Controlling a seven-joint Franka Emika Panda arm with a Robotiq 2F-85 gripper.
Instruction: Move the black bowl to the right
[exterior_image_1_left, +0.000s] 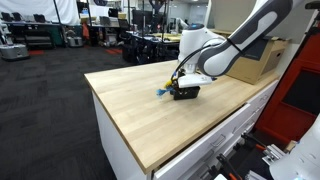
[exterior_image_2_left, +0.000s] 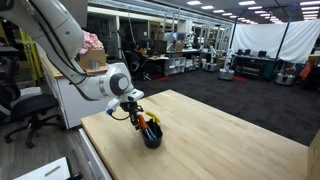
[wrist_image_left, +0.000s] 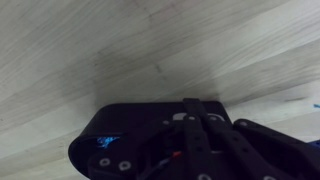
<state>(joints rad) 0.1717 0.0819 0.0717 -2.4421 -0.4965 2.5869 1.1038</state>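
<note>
The black bowl (exterior_image_1_left: 187, 93) sits near the middle of the wooden table (exterior_image_1_left: 130, 105) in both exterior views (exterior_image_2_left: 152, 139). Orange and blue items stick up at its rim (exterior_image_2_left: 153, 125). My gripper (exterior_image_1_left: 180, 84) comes down onto the bowl from above (exterior_image_2_left: 143, 117). In the wrist view the bowl (wrist_image_left: 115, 135) fills the lower part of the frame, and my fingers (wrist_image_left: 200, 112) lie across its rim, closed on it. The bowl's base seems to rest on the table.
A large cardboard box (exterior_image_1_left: 262, 58) stands on the table behind my arm and also shows in an exterior view (exterior_image_2_left: 92, 60). The table's edges (exterior_image_2_left: 110, 150) are close to the bowl on one side. Lab benches and equipment stand beyond.
</note>
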